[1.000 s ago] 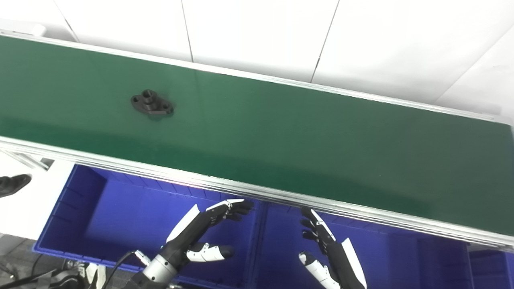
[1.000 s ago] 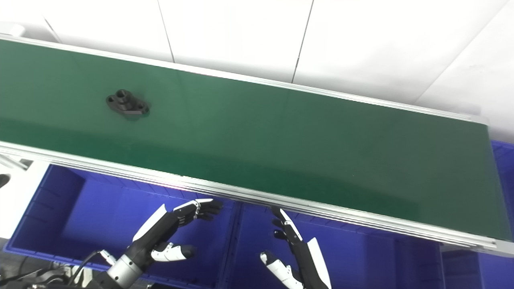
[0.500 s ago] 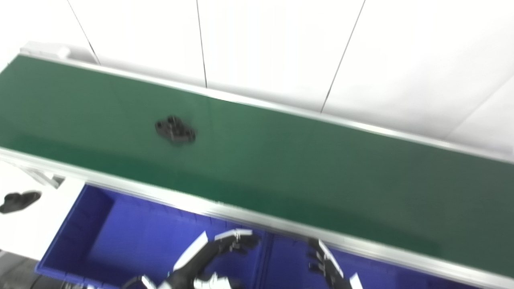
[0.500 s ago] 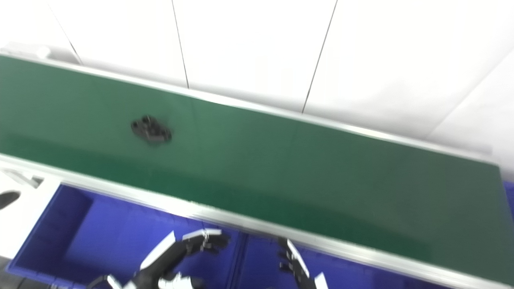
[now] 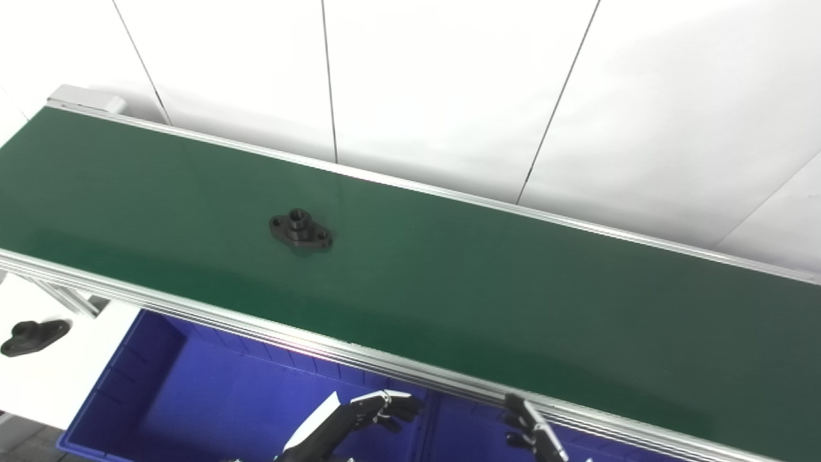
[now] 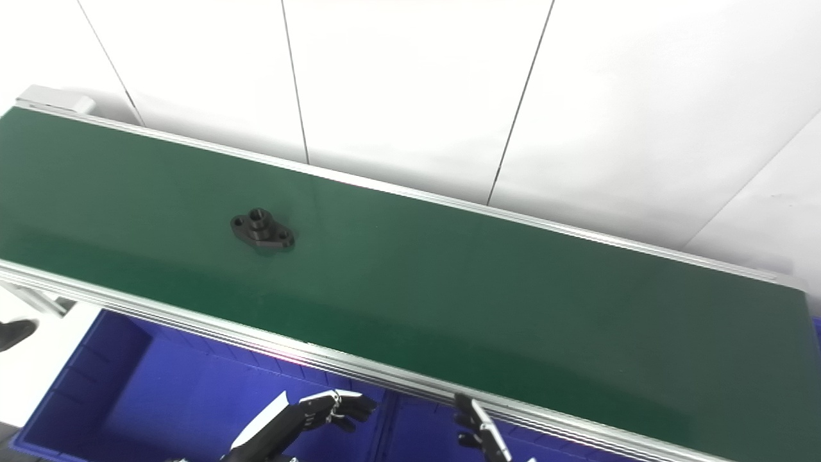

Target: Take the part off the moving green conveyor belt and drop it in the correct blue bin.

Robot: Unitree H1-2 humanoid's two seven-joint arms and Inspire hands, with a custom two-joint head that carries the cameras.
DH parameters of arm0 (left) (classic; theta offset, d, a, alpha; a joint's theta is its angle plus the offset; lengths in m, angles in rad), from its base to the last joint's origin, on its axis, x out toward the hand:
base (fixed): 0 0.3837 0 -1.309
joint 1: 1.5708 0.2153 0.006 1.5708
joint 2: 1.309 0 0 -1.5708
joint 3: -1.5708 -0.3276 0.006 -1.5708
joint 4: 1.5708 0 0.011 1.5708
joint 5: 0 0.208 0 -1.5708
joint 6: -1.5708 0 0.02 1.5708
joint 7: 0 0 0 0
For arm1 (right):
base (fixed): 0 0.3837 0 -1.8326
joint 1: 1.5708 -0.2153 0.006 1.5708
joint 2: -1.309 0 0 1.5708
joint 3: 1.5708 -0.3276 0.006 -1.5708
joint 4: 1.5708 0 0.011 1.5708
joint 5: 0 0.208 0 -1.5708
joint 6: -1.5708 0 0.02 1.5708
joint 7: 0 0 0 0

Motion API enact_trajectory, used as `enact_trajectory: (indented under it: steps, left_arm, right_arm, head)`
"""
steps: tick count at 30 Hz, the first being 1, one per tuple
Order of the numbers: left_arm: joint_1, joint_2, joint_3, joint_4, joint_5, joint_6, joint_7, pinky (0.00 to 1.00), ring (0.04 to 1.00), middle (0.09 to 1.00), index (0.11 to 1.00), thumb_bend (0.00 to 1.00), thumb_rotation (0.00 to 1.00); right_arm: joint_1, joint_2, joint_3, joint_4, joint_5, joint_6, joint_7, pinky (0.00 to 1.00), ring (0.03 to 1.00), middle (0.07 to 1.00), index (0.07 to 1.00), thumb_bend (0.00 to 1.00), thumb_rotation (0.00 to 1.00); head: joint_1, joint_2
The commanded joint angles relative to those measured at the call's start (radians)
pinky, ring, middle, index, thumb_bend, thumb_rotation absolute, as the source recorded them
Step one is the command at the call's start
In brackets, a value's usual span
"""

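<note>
Part (image 5: 300, 231): black flanged piece, lying flat on the green conveyor belt (image 5: 487, 282), left of centre, well apart from both hands. Left robot hand (image 5: 349, 420): below the belt's near rail over the blue bin (image 5: 192, 398), fingers apart, holding nothing. Right robot hand (image 5: 535, 433): mostly out of frame; state cannot be told.

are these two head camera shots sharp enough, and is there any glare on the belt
Left eye view: sharp; the black flanged part shows crisp holes on the green conveyor belt. Right eye view: equally sharp, with a pinkish glint on the belt's near aluminium rail.
</note>
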Motion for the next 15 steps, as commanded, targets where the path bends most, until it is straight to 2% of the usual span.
enact_trajectory:
  steps: [1, 5, 9, 15]
  left_arm:
    - [-0.003, 0.012, -0.002, -0.011, 0.001, -0.038, 0.017, 0.68, 0.756, 0.786, 0.761, 0.82, 0.71]
    - [-0.007, 0.011, -0.005, -0.004, 0.002, -0.038, 0.021, 0.69, 0.759, 0.787, 0.761, 0.82, 0.72]
    - [-0.011, 0.008, -0.007, 0.002, 0.005, -0.038, 0.027, 0.69, 0.757, 0.785, 0.760, 0.83, 0.72]
    - [-0.021, 0.011, -0.014, 0.012, 0.004, -0.038, 0.035, 0.68, 0.755, 0.788, 0.759, 0.82, 0.72]
  right_arm:
    - [0.001, 0.010, -0.008, -0.074, 0.018, -0.015, 0.001, 0.69, 0.802, 0.842, 0.855, 0.72, 0.85]
    - [-0.021, 0.020, -0.033, -0.154, 0.009, -0.003, 0.002, 0.66, 0.785, 0.815, 0.842, 0.71, 0.86]
    - [-0.068, 0.026, -0.055, -0.225, 0.025, 0.024, 0.014, 0.68, 0.774, 0.803, 0.836, 0.70, 0.82]
    - [-0.162, 0.017, -0.090, -0.281, 0.041, 0.095, 0.045, 0.72, 0.781, 0.819, 0.843, 0.73, 0.79]
  head:
    - [-0.002, -0.001]
    - [-0.005, -0.006]
    - [-0.003, -0.010]
    - [-0.009, -0.016]
